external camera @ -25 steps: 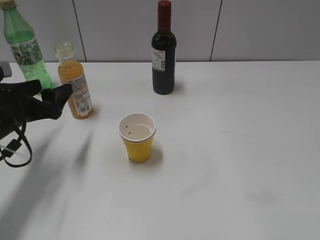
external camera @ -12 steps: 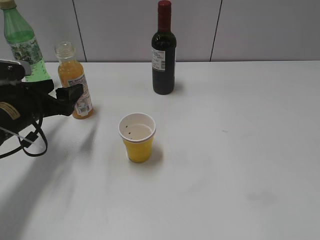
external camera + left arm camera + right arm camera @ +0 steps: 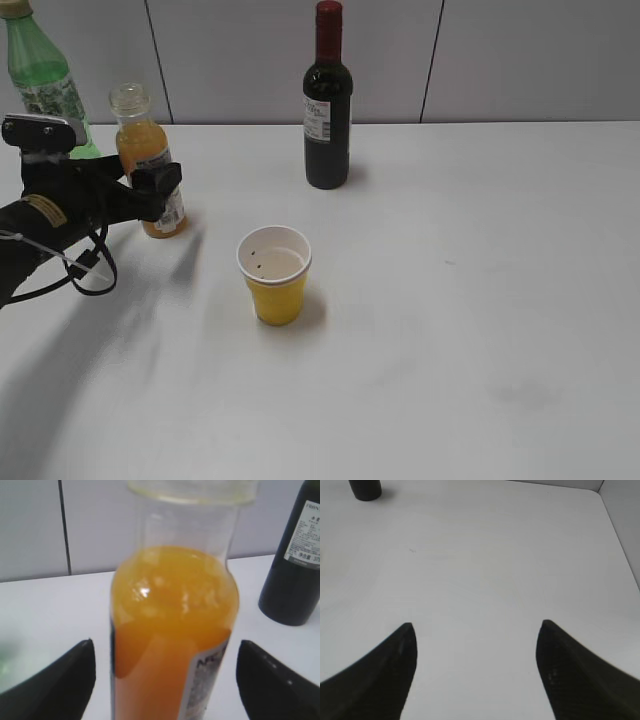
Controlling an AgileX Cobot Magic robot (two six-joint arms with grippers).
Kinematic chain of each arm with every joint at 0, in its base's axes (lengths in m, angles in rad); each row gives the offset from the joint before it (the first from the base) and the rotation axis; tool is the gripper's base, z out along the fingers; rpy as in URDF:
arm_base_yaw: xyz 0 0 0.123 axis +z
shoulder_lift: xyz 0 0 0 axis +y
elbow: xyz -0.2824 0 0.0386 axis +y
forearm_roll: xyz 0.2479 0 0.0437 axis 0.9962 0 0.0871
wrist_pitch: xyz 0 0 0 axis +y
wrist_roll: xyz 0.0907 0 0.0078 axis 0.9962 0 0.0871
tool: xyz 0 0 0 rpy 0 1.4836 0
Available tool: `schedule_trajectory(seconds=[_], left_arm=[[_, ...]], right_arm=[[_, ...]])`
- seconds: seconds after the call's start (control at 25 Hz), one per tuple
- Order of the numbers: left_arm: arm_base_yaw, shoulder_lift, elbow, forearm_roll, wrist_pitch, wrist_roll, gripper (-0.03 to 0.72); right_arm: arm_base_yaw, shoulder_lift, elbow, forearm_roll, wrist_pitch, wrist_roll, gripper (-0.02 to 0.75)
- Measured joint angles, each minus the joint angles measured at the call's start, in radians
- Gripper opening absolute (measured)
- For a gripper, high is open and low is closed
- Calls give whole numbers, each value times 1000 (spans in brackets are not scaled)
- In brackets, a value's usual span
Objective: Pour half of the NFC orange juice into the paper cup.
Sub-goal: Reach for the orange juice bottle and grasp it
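The NFC orange juice (image 3: pixel 146 165) is a small clear uncapped bottle of orange liquid. It stands upright at the table's back left and fills the left wrist view (image 3: pixel 172 630). My left gripper (image 3: pixel 148 188) is open with its black fingers on either side of the bottle's lower body; in the left wrist view (image 3: pixel 165 672) white table shows between each finger and the bottle. The yellow paper cup (image 3: pixel 275 275) stands upright near the middle of the table, right of the bottle. My right gripper (image 3: pixel 476 630) is open and empty over bare table and is not in the exterior view.
A tall green bottle (image 3: pixel 42 85) stands behind the left arm. A dark wine bottle (image 3: pixel 327 100) stands at the back centre and also shows in the left wrist view (image 3: pixel 295 560). A grey wall runs along the table's far edge.
My left gripper has moved right and forward, from beside the orange juice bottle to around it. Bottle and cup have not moved.
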Motion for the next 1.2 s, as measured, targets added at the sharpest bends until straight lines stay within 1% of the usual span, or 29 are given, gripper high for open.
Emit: schedule_trajectory(seconds=[0.2,0.52,0.76,0.92,1.08,1.2], left_arm=[[0,37,-50,1,6,-16,675],[0,71,-98,4,21,-20,663],[0,103,-122,36,35,-34,651],[0,104,-122,38,37,-37,612],[0,104,-122,38,37,-37,554],[0,104,-122,38,37,-37,494]], right_arm=[[0,0,0,0,0,0,563],[0,0,0,0,0,0,563],[0,0,0,0,0,0,563],[0,0,0,0,0,0,563],[0,0,0,0,0,0,563],[0,0,0,0,0,0,563]])
